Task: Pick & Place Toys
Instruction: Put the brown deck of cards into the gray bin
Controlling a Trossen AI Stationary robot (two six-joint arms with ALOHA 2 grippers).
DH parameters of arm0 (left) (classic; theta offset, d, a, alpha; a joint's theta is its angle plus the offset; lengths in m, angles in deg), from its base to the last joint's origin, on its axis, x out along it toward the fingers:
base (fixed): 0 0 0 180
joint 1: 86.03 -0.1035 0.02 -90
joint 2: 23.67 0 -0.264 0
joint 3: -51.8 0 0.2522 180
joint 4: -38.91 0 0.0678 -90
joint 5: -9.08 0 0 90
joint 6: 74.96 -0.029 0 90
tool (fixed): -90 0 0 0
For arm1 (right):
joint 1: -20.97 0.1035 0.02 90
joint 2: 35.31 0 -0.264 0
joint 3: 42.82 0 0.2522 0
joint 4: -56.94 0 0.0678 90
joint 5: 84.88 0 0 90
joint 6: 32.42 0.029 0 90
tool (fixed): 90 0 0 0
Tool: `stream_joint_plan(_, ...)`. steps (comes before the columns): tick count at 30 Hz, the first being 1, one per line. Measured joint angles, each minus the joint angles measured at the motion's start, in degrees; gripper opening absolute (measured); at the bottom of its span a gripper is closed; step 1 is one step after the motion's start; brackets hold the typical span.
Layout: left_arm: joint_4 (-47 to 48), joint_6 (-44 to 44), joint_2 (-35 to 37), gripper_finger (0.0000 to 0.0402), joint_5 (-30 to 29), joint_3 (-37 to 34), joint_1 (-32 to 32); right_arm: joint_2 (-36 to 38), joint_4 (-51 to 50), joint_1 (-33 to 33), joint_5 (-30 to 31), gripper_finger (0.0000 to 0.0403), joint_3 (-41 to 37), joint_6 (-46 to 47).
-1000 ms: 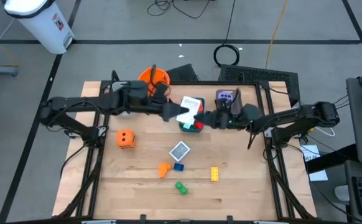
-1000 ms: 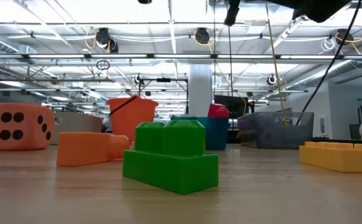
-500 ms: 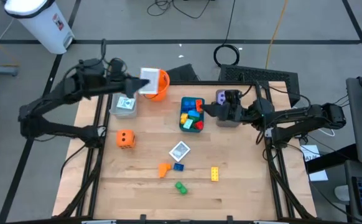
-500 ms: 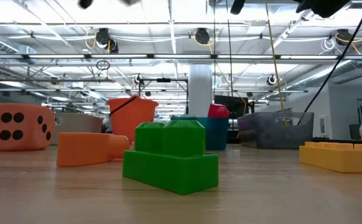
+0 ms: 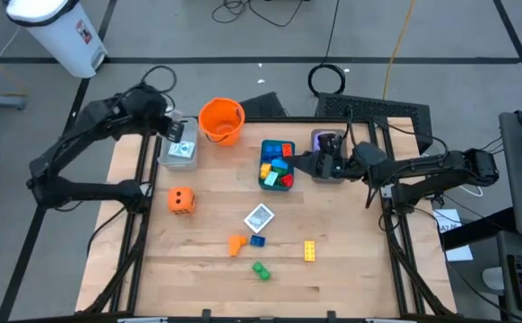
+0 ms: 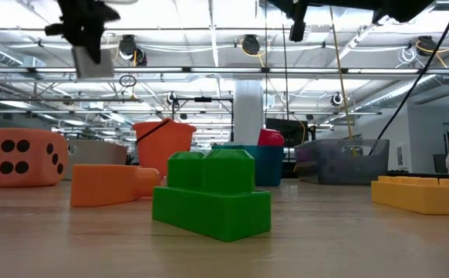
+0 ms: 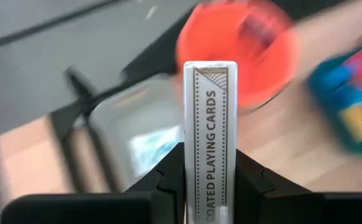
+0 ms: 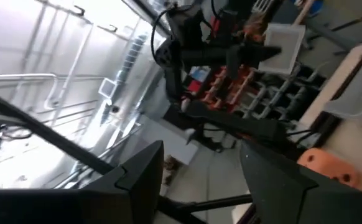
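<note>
My left gripper (image 5: 173, 132) is shut on a white playing-card box (image 7: 209, 112) and hangs high above a clear grey tray (image 5: 178, 154) at the table's far left; it also shows in the low view (image 6: 86, 35). My right gripper (image 8: 199, 180) stands open and holds nothing, raised beside the teal tray (image 5: 265, 179) of bricks. On the table lie an orange die (image 5: 181, 200), a white card (image 5: 259, 217), and orange (image 5: 236, 244), blue (image 5: 257, 240), yellow (image 5: 308, 250) and green (image 5: 261, 270) bricks. My left gripper pinches the card box between its two fingers, one on each broad face, at the box's end nearest the wrist (image 7: 209, 186). The box runs lengthwise out from the fingers. The fingers slant downward, and the box (image 6: 93, 60) hangs clear above the tray.
An orange bucket (image 5: 221, 120) stands at the far edge between the clear tray and the teal tray. A grey tray (image 5: 326, 144) with a purple die sits far right, under my right arm. The near half of the table holds only the loose toys.
My left gripper has swung from above the teal tray toward the table's left, past the orange bucket, to above the clear tray, carrying the card box and tipping downward.
</note>
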Motion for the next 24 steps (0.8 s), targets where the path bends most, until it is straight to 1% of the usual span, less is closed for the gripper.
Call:
stream_joint_plan(4, 5.00, -5.30, -5.85, 0.0085, 0.74, -0.04, -4.71, 0.02, -1.90, 0.00, 2.64, 0.0201, 0.00, -1.19)
stream_joint_plan(8, 4.35, -10.00, -11.18, 0.0086, 3.05, -0.07, -8.30, -0.02, -3.74, -0.36, 2.79, 0.0201, 0.00, -1.67)
stream_joint_plan(13, 3.70, -13.77, -16.78, 0.0087, 3.30, -0.81, -12.90, -0.02, -5.63, -0.39, 4.35, 0.0201, 0.00, -2.19)
stream_joint_plan(15, 1.64, -13.80, -17.82, 0.0087, 4.76, -2.54, -14.78, -0.02, -5.65, -0.39, 5.23, 0.0200, 0.00, -2.45)
stream_joint_plan(19, -5.11, -13.77, -17.78, 0.0087, 10.58, -7.80, -17.83, -0.02, -6.28, -0.50, 5.83, 0.0199, 0.00, -2.88)
stream_joint_plan(24, -10.01, -13.62, -17.42, 0.0087, 13.17, -13.35, -20.93, -0.02, -6.37, -0.48, 7.28, 0.0200, 0.00, -2.90)
